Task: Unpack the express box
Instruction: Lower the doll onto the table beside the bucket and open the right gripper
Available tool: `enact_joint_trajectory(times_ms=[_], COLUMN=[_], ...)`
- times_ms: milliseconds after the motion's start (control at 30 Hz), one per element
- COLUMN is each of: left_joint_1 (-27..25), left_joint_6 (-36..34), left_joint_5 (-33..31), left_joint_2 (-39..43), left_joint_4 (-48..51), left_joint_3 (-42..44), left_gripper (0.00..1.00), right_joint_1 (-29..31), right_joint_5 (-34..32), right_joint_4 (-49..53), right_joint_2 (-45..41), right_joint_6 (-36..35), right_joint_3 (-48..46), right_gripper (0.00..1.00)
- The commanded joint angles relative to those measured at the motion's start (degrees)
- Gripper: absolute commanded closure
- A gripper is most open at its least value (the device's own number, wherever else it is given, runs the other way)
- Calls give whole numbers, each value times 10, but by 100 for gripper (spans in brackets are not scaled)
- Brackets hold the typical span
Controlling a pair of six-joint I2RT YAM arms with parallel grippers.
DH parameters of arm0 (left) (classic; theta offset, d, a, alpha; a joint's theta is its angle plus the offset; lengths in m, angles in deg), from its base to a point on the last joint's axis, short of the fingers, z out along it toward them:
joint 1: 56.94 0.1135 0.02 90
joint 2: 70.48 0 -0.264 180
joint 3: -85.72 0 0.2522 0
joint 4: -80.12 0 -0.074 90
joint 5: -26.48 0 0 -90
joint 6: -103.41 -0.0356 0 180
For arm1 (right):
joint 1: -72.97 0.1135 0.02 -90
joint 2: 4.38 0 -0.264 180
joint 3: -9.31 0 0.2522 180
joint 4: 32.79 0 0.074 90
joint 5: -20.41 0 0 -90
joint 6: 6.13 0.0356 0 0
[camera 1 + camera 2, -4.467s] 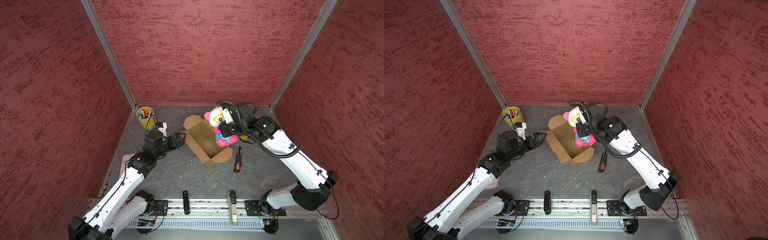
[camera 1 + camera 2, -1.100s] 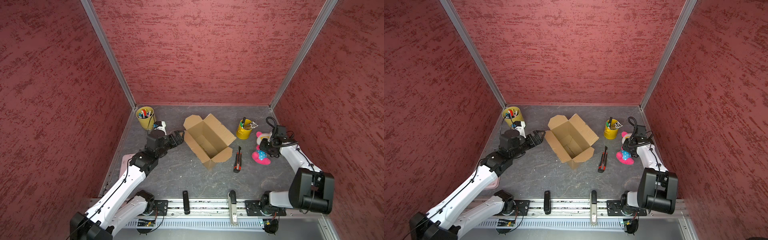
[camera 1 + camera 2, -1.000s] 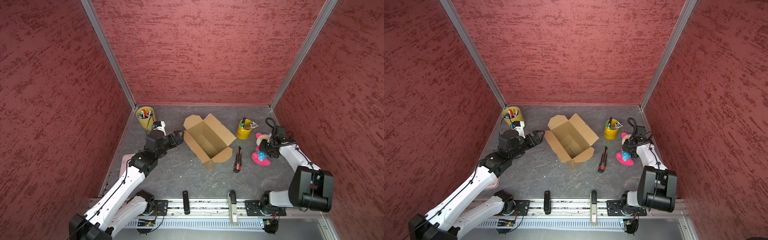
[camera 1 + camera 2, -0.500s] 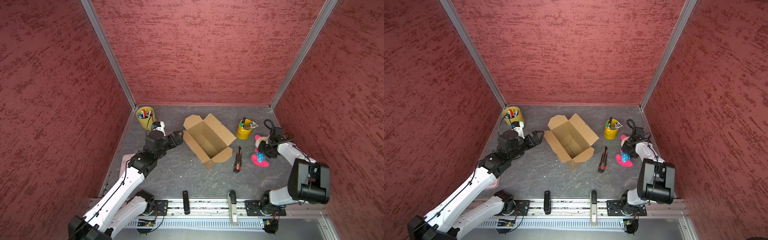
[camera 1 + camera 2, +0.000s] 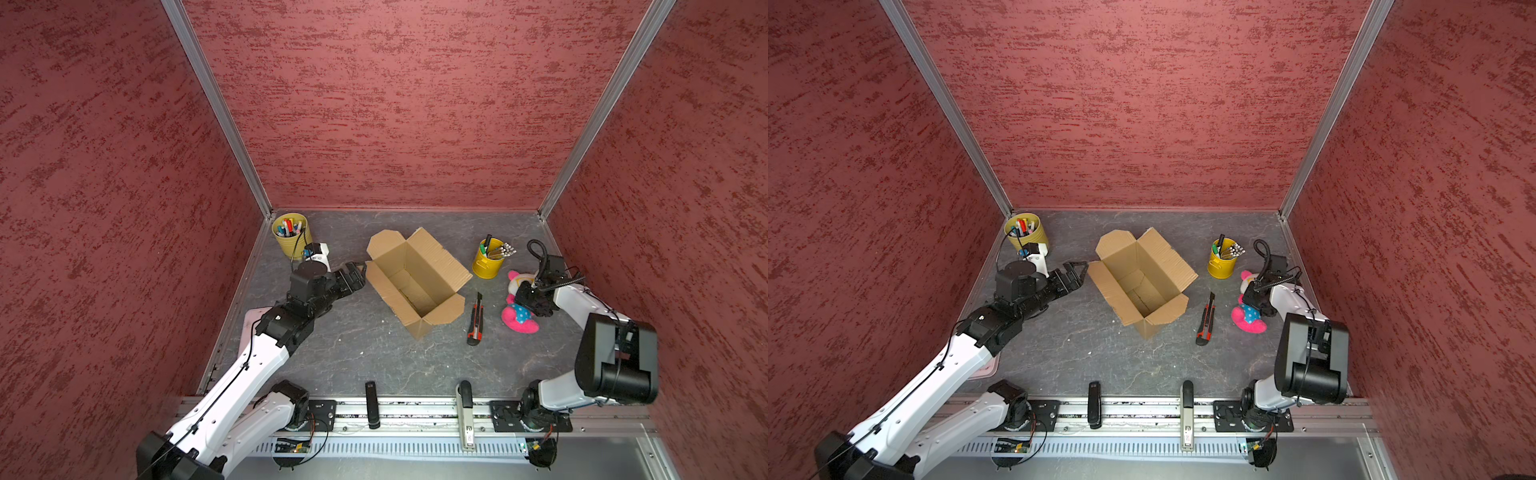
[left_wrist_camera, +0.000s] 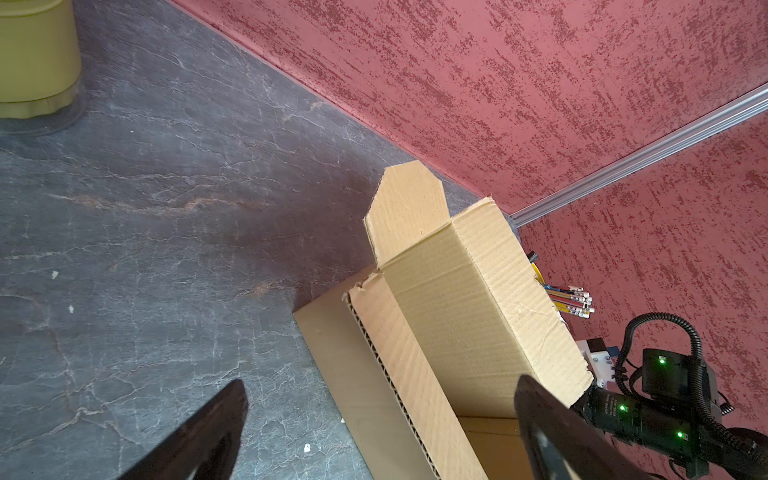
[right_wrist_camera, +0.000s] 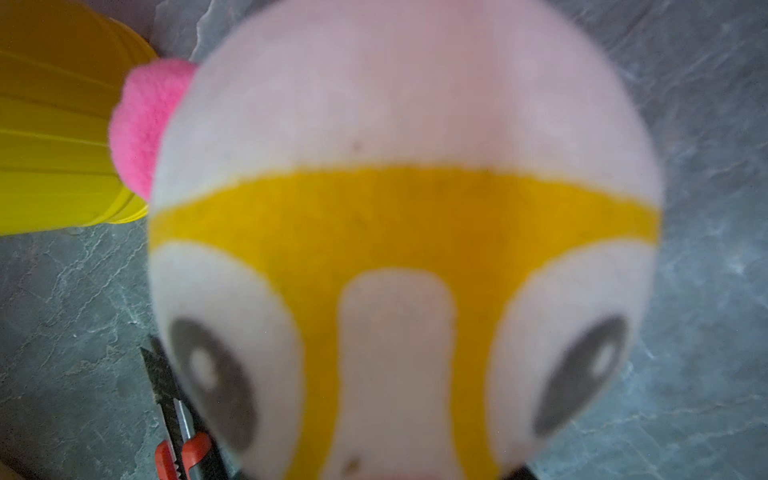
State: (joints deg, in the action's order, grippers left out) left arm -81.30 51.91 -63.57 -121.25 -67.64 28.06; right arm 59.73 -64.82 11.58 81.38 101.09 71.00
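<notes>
The cardboard box [image 5: 415,282] stands upright on the grey surface [image 5: 374,353] with all four top flaps folded outward, its bare cardboard floor showing in both top views, and its near end sits directly in front of the left jaws. Those jaws are spread wide: in the left wrist view the two dark fingers [image 6: 199,436] stand far apart, with the box's long side flap [image 6: 399,374] running up between them, and nothing is held. Whether a fingertip touches the flap cannot be told. A yellow cup of markers [image 5: 289,235] stands behind the left jaws, near the corner of the walls. The right jaws are down on a pink and white soft toy [image 5: 519,309] that lies on the surface well to the far side of the box; the toy's head [image 7: 395,208] fills the right wrist view and hides the fingers, so whether these jaws grip it or stand apart cannot be told. Beside the right jaws are a yellow cup of pencils [image 5: 487,264] and, toward the box, a red and black utility knife [image 5: 475,320] lying flat
</notes>
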Motion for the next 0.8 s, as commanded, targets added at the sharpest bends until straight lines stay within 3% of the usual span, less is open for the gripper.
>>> enact_joint_trajectory(times_ms=[0, 300, 767], left_joint_1=[4, 6, 20], left_joint_6=[-12, -13, -18], left_joint_5=[3, 4, 12], left_joint_2=[8, 14, 36], left_joint_4=[1, 4, 10], left_joint_3=[2, 4, 15], left_gripper=[0, 0, 0], right_joint_1=[-4, -4, -4], right_joint_5=[-13, -16, -20], right_joint_4=[-2, 8, 45], right_joint_2=[9, -1, -49], right_joint_6=[7, 8, 11], right_joint_3=[-7, -1, 20], right_gripper=[49, 30, 15])
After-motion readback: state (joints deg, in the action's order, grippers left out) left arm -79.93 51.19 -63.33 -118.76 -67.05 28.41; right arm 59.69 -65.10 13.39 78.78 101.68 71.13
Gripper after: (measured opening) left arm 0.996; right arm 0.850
